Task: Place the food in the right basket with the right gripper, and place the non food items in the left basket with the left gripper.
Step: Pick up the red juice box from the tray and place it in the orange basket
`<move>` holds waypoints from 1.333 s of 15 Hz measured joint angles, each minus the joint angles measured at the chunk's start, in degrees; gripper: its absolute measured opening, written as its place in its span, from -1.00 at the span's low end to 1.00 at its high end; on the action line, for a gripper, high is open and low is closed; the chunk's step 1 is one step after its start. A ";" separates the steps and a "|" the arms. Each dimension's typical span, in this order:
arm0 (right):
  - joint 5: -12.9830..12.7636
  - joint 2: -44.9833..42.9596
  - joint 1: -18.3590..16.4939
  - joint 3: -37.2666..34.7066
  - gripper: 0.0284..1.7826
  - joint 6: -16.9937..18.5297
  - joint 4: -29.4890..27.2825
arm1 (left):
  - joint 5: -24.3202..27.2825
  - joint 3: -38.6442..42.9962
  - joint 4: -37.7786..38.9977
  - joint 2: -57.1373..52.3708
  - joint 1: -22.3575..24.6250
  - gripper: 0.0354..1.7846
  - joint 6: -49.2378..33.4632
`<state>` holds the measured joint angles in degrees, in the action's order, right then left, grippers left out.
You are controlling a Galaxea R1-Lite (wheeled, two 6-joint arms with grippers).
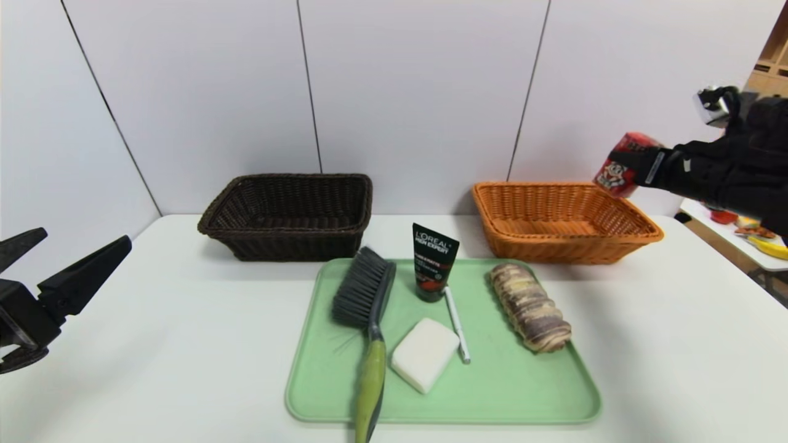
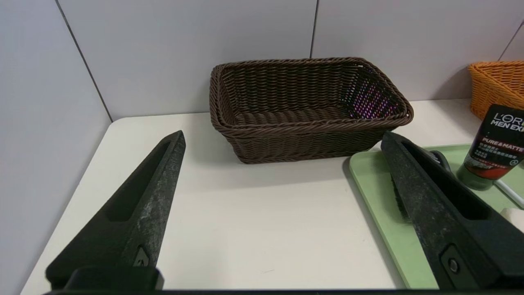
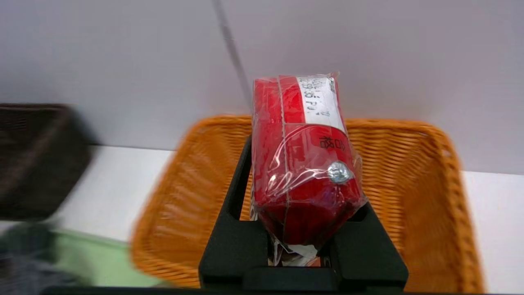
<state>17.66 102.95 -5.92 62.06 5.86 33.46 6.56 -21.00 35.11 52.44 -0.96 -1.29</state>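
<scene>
Up at the right edge of the head view, the right gripper clamps a red packet in clear wrap, held in the air above the far right corner of the orange basket. A cartoon face is printed on the packet's end. In the right wrist view the packet sits between the black fingers with the orange basket below and behind it; a white label on its back carries small print too blurred to read, and dark characters are printed beneath it.

At the lower left of the head view the left gripper hangs over the white table, fingers spread wide with nothing between them. The left wrist view shows those fingers apart, with the dark brown basket beyond them.

A green tray lies at the centre bottom of the head view, in front of both baskets. On it, from picture left to right: a brush with grey bristles and a green handle reaching past the tray's near edge, a white block, a white pen, and a marbled bread loaf. A dark tube stands on its cap at the tray's far edge; it reads "L'OREAL MEN EXPERT", and in the left wrist view the tube also shows "PURE & MATTE".
</scene>
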 joint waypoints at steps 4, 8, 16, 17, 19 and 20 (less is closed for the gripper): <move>-8.28 8.05 1.07 5.61 -0.63 -6.52 -2.13 | 0.00 0.22 -2.58 -1.90 0.00 0.89 0.00; -11.17 12.43 3.23 10.62 -0.63 -9.00 -7.47 | -0.02 0.15 -2.73 -2.89 0.00 0.89 0.02; -14.71 16.32 4.25 11.95 -0.63 -8.92 -8.77 | -0.11 0.04 -2.89 -3.63 0.02 0.89 -0.07; -14.73 16.48 4.25 11.95 -0.63 -8.91 -8.63 | -0.11 -0.05 -2.89 -3.66 0.02 0.89 -0.07; -14.77 16.53 4.22 11.95 -0.63 -8.80 -9.00 | -0.11 -0.05 -2.89 -3.68 0.04 0.89 -0.07; -14.75 16.53 4.19 11.95 -0.56 -8.67 -9.16 | -0.11 -0.05 -2.89 -3.68 0.04 0.89 -0.09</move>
<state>2.91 119.48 -1.73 74.01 -2.80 24.31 6.45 -21.05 32.22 48.76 -0.93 -1.38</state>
